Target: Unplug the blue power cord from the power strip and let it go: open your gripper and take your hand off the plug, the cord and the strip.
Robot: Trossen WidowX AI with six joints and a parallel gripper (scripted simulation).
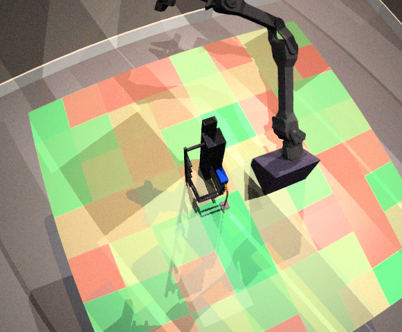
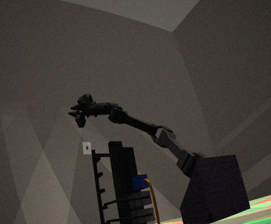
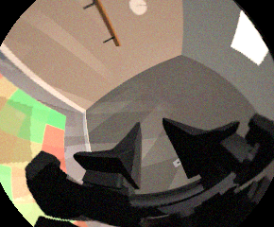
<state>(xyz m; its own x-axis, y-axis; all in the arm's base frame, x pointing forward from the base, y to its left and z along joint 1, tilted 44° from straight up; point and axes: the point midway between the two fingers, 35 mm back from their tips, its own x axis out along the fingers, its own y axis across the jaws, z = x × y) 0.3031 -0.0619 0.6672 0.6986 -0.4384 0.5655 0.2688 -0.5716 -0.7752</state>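
A blue plug (image 1: 222,176) (image 2: 139,182) sits against the side of a tall black upright structure (image 1: 212,150) (image 2: 123,166). An orange cord (image 1: 227,194) (image 2: 154,196) runs down from the plug. Which part is the power strip, and whether the plug is seated in it, I cannot tell. My gripper (image 2: 69,110) (image 3: 151,123) is partly open, with nothing between its fingers. It is high above and away from the plug and cord, touching neither. It is partly cut off at the top edge in the top view. The wrist view shows no plug.
A black rack frame (image 1: 186,167) (image 2: 97,178) with short pegs stands beside the tall structure. Grey blocks (image 2: 140,199) are below the plug. The arm stands on a dark base (image 1: 283,169) (image 2: 215,188) to the right. A small white plate (image 2: 84,151) (image 3: 177,163) is on the wall.
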